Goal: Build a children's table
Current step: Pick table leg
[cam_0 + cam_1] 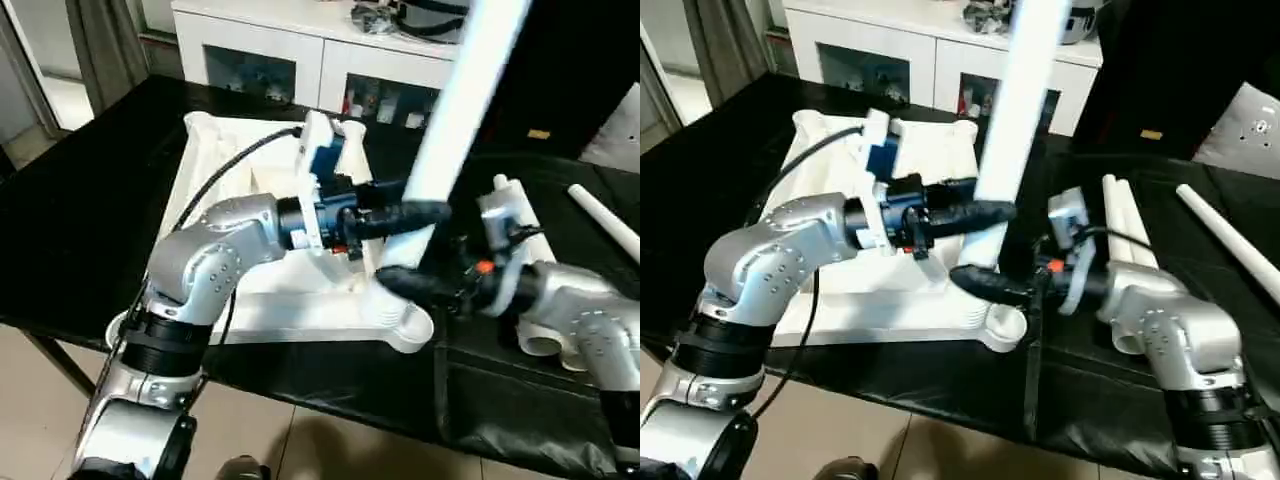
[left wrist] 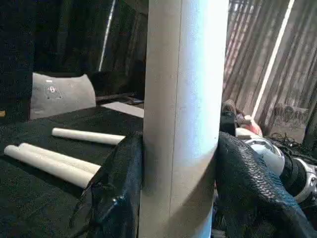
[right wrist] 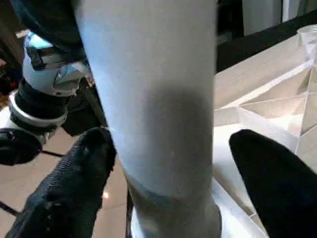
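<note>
From the head you see the top (image 1: pixel 255 190) upside down on the black table (image 1: pixel 90 200), one leg (image 1: pixel 1015 110) upright at its near corner socket (image 1: pixel 1002 325). Your left gripper (image 2: pixel 181 163) is clamped on that leg. Your right gripper (image 3: pixel 168 163) straddles the leg low, wide, pads apart from it.

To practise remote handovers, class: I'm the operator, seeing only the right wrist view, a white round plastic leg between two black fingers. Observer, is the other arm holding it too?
Observer: Yes, the left end effector is shut on the long white tapered plastic leg, above the right end effector.
Operator: Are spare legs nearby?
Observer: Three spare white legs lie on the black table to the robot's right.
</note>
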Available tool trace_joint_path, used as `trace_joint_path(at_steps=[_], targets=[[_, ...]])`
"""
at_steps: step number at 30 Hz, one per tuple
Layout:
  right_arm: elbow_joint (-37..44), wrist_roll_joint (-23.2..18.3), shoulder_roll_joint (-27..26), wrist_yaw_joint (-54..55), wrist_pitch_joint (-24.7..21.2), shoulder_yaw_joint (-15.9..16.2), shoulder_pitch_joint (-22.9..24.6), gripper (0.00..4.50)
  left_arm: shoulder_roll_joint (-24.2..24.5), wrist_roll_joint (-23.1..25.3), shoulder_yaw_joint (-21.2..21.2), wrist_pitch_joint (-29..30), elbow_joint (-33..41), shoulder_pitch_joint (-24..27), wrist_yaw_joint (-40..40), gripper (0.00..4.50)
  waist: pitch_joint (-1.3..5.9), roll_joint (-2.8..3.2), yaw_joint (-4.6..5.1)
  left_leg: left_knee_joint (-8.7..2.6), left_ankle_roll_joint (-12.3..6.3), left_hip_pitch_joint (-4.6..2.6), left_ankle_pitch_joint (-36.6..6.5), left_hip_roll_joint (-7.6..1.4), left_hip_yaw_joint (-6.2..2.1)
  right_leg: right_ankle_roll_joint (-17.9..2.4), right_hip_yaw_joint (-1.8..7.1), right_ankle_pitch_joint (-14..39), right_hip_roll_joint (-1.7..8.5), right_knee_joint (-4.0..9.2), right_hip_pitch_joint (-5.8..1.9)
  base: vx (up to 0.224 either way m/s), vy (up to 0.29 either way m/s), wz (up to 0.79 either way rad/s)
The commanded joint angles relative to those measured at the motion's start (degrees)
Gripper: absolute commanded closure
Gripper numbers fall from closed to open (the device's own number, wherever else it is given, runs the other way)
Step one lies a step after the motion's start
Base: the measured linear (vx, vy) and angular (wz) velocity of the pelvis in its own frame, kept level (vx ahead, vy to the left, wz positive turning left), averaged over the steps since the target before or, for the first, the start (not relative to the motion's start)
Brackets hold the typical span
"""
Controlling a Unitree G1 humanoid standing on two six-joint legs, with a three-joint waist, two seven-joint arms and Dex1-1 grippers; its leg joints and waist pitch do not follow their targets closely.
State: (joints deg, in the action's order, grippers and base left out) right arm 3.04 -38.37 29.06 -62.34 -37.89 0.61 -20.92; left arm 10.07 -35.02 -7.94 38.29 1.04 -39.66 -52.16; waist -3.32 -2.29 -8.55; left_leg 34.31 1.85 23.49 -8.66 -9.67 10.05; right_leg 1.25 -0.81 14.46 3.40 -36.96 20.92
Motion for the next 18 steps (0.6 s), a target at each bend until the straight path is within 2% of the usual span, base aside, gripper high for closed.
trace_joint_path(at_steps=[1, 3, 8, 14, 16, 18], targets=[[-1.0, 1.3, -0.4, 0.3, 1.6, 0.3, -1.0, 0.66, -0.3, 0.7, -1.0, -0.8, 1.1, -0.5, -0.2, 2.66, 3.75, -0.39, -0.10, -3.95, 0.00, -2.19, -8.9, -3.46, -1.05, -13.1, 1.60, -0.7, 4.80, 4.45, -1.43, 0.000, 0.000, 0.00], [-1.0, 1.1, -0.6, 0.1, 1.5, 0.5, -1.1, 0.87, -0.4, 0.7, -1.2, -0.9, 1.1, -0.5, -0.1, 2.66, 3.73, -0.33, -0.02, -3.99, 0.08, -2.30, -9.6, -3.45, -1.06, -13.4, 1.56, 0.5, 4.77, 4.51, -1.37, 0.000, 0.000, 0.00], [-0.5, 1.2, -0.4, -0.4, 1.1, 1.4, -0.3, 1.25, -0.4, 1.7, -1.8, -1.5, 0.8, -0.4, -0.3, 2.66, 3.82, -0.21, -0.04, -3.91, -0.36, -2.26, -8.7, -3.44, -1.08, -13.4, 1.56, -1.8, 4.67, 4.31, -1.49, 0.000, 0.000, 0.00], [-0.4, 1.8, -0.5, -1.0, 1.1, 2.0, 0.4, 1.68, -0.5, 2.0, -2.4, -2.1, 0.6, -0.3, -0.1, 2.66, 3.88, -0.19, -0.15, -3.84, -0.51, -2.26, -8.5, -3.45, -1.08, -13.7, 1.54, -2.4, 4.62, 4.21, -1.52, 0.000, 0.000, 0.00], [-0.5, 1.7, -0.4, -0.9, 1.2, 2.2, 0.6, 1.81, -0.4, 2.2, -2.7, -2.2, 0.5, -0.2, -0.3, 2.66, 3.88, -0.01, -0.16, -3.87, -0.43, -2.26, -8.8, -3.46, -1.12, -13.7, 1.55, -2.2, 4.68, 4.23, -1.54, 0.000, 0.000, 0.00], [-0.5, 1.6, -0.4, -0.8, 1.2, 2.2, 0.7, 2.12, -0.3, 2.5, -2.8, -2.3, 0.5, -0.1, -0.5, 2.66, 3.88, -0.12, -0.11, -3.87, -0.32, -2.26, -9.0, -3.43, -1.11, -13.7, 1.57, -1.8, 4.70, 4.27, -1.59, 0.000, 0.000, 0.00]])
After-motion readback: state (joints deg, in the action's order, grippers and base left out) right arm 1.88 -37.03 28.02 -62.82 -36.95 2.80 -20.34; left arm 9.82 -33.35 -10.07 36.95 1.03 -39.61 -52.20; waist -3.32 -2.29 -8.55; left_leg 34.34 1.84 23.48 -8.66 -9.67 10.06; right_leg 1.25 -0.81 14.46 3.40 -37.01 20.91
